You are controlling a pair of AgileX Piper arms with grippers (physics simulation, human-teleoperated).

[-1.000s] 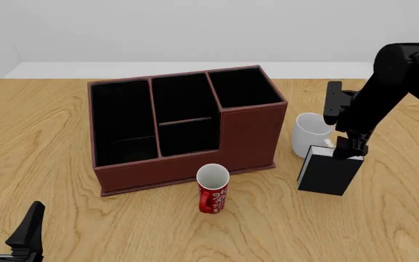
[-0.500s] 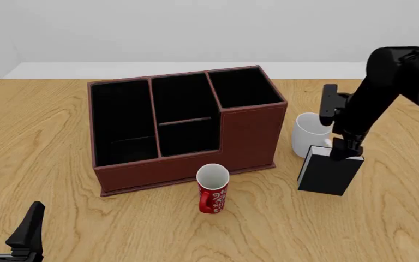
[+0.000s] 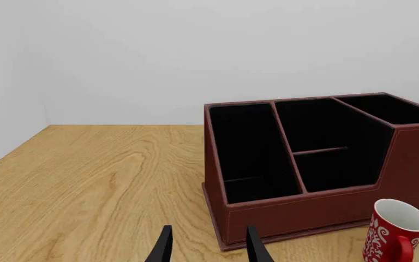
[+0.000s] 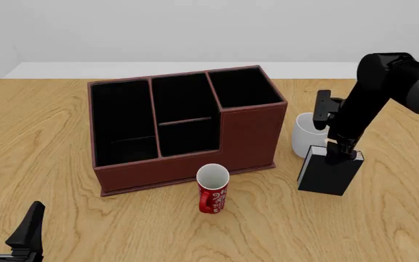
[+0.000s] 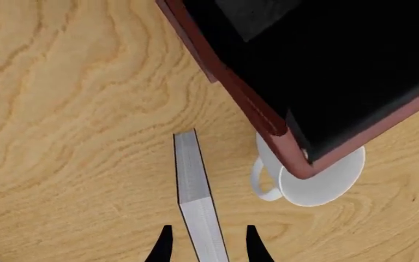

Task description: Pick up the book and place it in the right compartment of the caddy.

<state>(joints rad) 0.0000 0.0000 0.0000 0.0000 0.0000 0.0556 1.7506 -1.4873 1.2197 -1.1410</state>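
Observation:
The book stands upright on the table, right of the caddy. Its white page edges face up in the right wrist view. My right gripper is open and sits over the book's top, one finger on each side, with gaps to the covers. The right compartment is the square black-lined section at the caddy's far right. My left gripper is open and empty at the near left table edge, and it also shows in the left wrist view.
A white mug stands between the caddy and the book, close behind the book, and also shows in the right wrist view. A red patterned mug stands in front of the caddy. The caddy fills the left wrist view's right side.
My right gripper has moved left and down, from the book's right top corner to astride its top edge. The book and the left arm have not moved.

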